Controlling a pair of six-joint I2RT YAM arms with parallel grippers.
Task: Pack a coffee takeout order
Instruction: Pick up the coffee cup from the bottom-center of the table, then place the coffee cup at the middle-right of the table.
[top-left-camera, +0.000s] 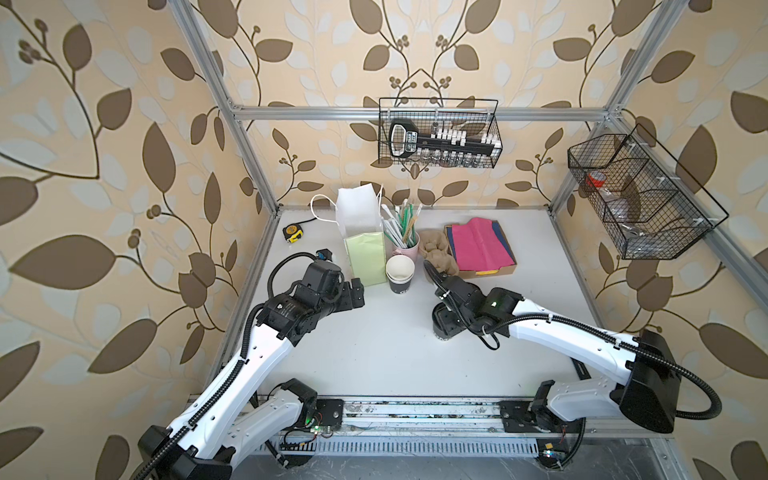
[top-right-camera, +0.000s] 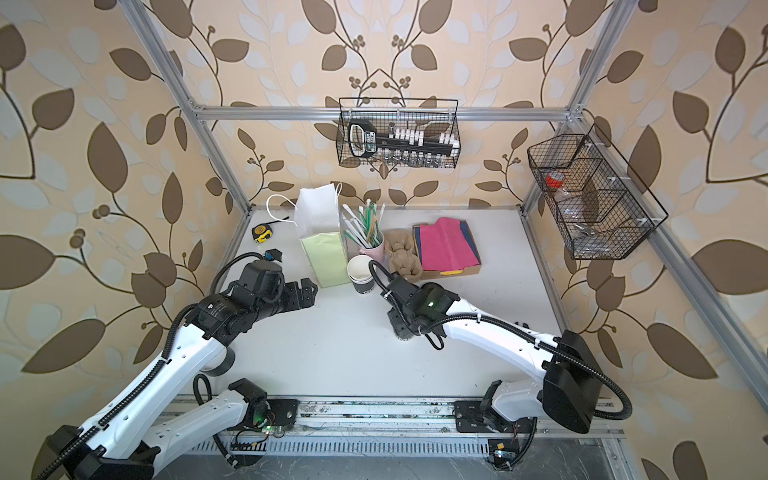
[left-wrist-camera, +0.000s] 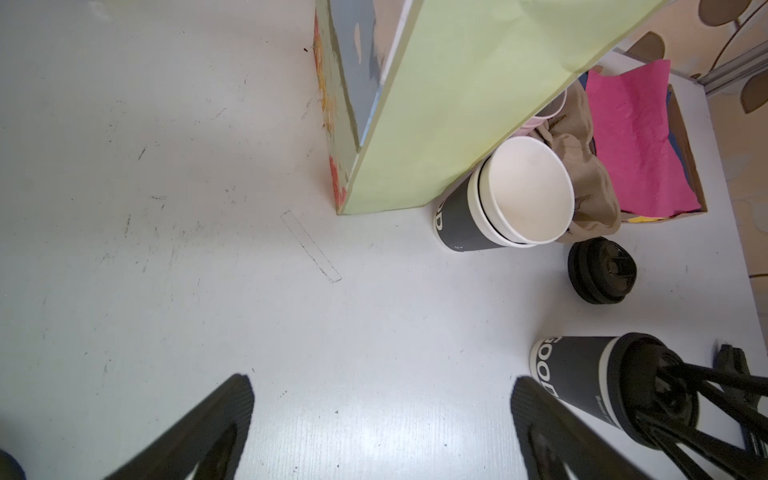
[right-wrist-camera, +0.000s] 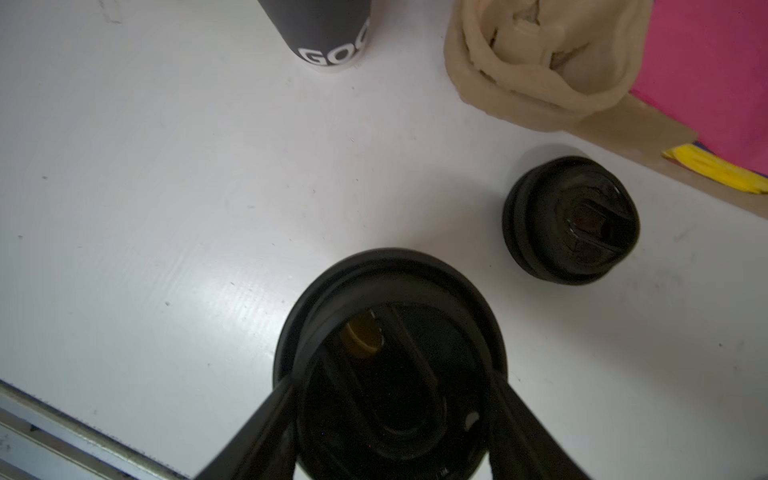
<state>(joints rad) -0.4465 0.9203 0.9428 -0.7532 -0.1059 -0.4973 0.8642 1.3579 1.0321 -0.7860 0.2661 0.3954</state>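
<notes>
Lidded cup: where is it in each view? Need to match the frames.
Both top views: lidded cup stands mid-table, mostly hidden under the right arm.
Left wrist: in the picture's lower right, its dark side showing.
Right wrist: in the picture's bottom centre, only the lid seen from above.
Shared landmark: stack of lidless cups.

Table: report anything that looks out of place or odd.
A yellow tape measure lies at the back of the table, unrelated to coffee. A black lid sits loose, on no cup.
</notes>
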